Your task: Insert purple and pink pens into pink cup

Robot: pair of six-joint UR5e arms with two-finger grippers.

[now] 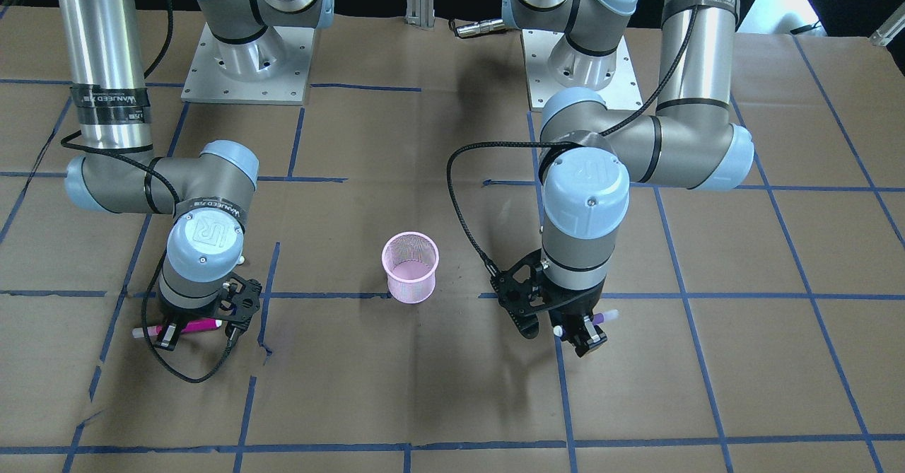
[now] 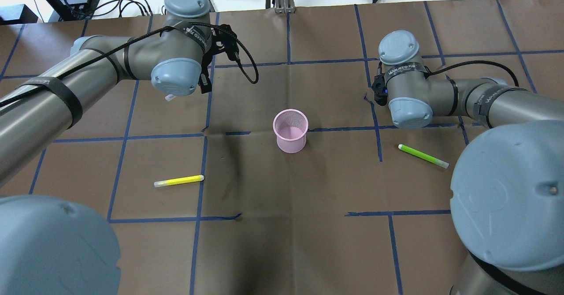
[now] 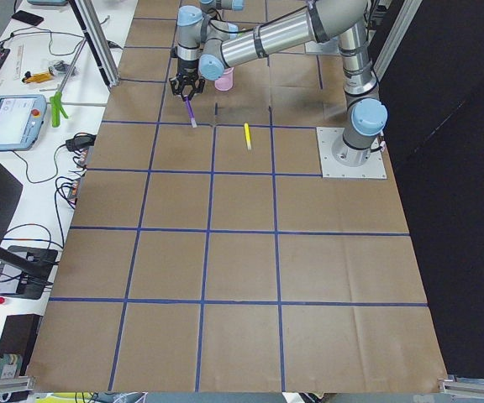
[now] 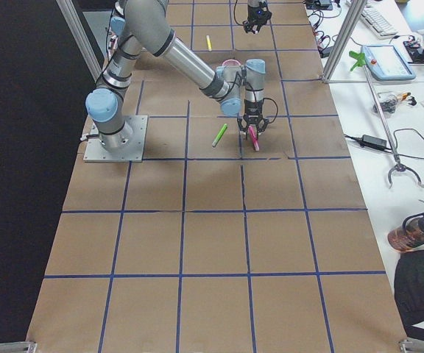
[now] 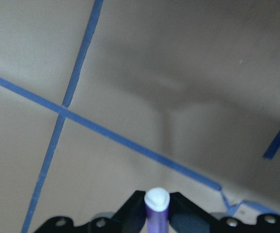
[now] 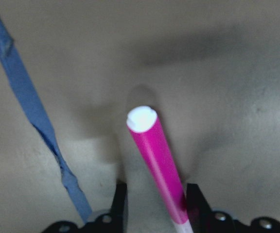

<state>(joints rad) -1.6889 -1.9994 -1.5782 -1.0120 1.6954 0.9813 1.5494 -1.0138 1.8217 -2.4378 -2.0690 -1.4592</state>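
- The left pincer [image 1: 588, 333] is clamped tight on the slim purple pen with a white cap [image 1: 605, 315], which it holds tilted.
- The right pincer [image 1: 200, 331] straddles the magenta-pink pen [image 1: 192, 326], low at the brown paper counter [image 1: 452, 388]. Its jaws stand ajar, with a gap on one side.
- The pink mesh cup [image 1: 410, 266] stands upright between both pincers, apart from each.
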